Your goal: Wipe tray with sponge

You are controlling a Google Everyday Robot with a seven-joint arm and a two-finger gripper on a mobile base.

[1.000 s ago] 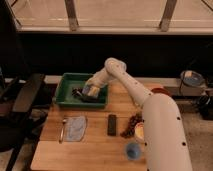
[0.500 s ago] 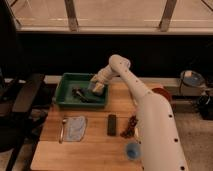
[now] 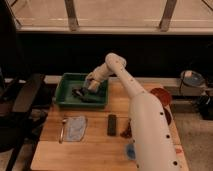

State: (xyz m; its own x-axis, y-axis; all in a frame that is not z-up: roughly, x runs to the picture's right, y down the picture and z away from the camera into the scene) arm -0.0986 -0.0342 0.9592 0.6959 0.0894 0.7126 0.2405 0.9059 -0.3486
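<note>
Green tray (image 3: 67,80) sits at the upper left of the wooden bench (image 3: 95,145). The tool (image 3: 86,90) is over the tray, clamped shut on the sponge (image 3: 81,93), holding it above the tray floor. Pale-blue cloth (image 3: 76,128) lies lower left, dark bar (image 3: 112,125) just right of it.

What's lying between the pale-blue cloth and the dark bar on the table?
Camera view: only bare wood between cloth and bar. The gripper is over the tray.
</note>
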